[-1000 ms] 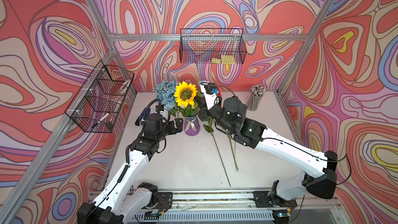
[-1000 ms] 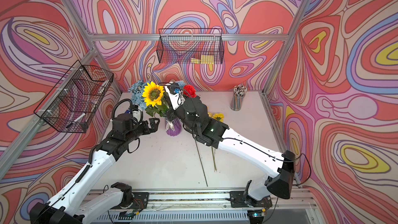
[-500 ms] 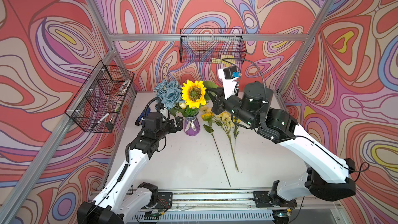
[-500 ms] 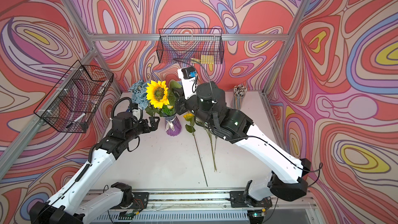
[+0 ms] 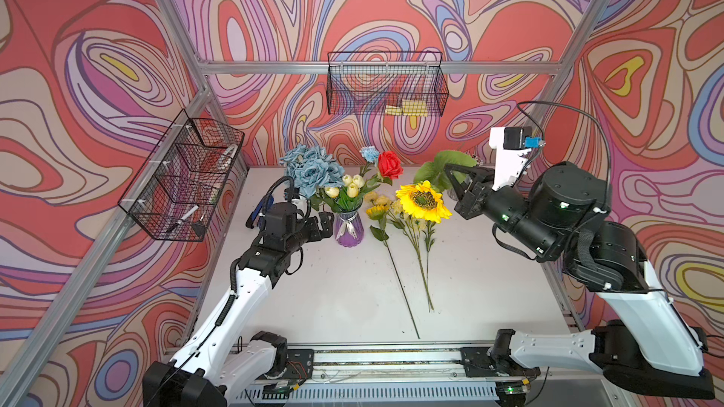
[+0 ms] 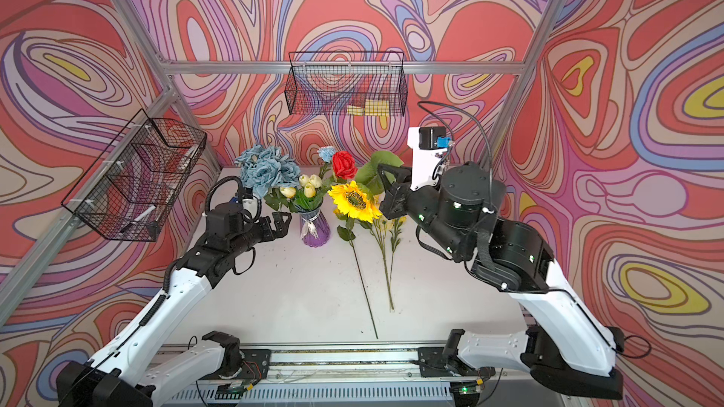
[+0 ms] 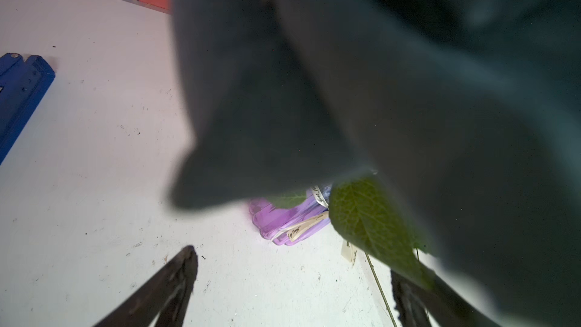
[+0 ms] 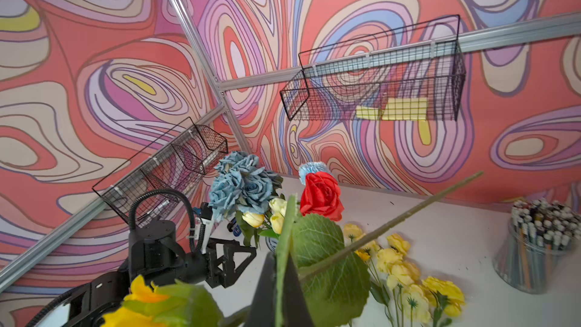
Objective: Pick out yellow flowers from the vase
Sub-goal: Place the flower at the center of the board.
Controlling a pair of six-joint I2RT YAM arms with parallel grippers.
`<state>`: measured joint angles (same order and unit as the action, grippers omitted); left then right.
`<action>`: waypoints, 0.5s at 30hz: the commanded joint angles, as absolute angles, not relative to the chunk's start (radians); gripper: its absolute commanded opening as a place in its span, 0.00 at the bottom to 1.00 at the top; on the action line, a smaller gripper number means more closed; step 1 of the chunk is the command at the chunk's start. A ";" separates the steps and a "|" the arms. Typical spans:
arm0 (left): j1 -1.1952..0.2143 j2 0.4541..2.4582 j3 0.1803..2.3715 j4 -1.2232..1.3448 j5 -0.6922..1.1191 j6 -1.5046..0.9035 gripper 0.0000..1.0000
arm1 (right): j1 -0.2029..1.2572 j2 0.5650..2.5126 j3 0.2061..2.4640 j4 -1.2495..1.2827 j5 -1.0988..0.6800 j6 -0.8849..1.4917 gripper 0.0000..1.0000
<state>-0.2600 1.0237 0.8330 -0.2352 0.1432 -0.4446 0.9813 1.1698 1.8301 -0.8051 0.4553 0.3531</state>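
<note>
The purple vase (image 5: 350, 229) (image 6: 315, 231) (image 7: 289, 221) stands at the back of the table and holds blue roses (image 5: 313, 170), cream buds and a red rose (image 5: 390, 164). My right gripper (image 5: 448, 169) (image 8: 279, 256) is shut on the green stem of a big yellow sunflower (image 5: 423, 200) (image 6: 354, 199), held in the air to the right of the vase with its leaves against the jaws. Other yellow flowers (image 5: 382, 201) (image 8: 396, 265) lie on the table under it, stems toward the front. My left gripper (image 5: 323, 223) (image 7: 291, 262) is open just left of the vase.
A clear cup of pencils (image 8: 534, 246) stands at the back right, hidden behind my right arm in both top views. Wire baskets hang on the back wall (image 5: 386, 84) and the left wall (image 5: 184, 178). A blue tool (image 7: 19, 95) lies behind my left arm.
My right gripper has drawn the sunflower out of the vase and carried it up and to the right. The red rose is uncovered. The left arm has not moved.
</note>
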 commanded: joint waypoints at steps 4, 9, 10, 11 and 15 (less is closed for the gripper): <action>-0.255 1.008 0.843 -0.243 0.148 -0.432 0.96 | 0.848 1.216 1.693 -0.972 0.473 0.479 0.00; -0.255 0.988 0.824 -0.240 0.140 -0.434 0.96 | 0.671 1.216 1.558 -0.959 0.317 0.544 0.00; -0.254 0.988 0.822 -0.239 0.141 -0.437 0.96 | 0.655 1.216 1.530 -0.942 0.306 0.549 0.00; -0.254 0.988 0.822 -0.239 0.142 -0.437 0.96 | 0.643 1.218 1.512 -0.930 0.299 0.550 0.00; -0.255 1.002 0.824 -0.232 0.146 -0.435 0.96 | 0.591 1.280 1.483 -0.921 0.230 0.552 0.00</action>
<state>-0.2600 1.0031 0.8322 -0.2356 0.1459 -0.4442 0.6167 1.2480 1.4921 -0.9394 0.3042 0.5270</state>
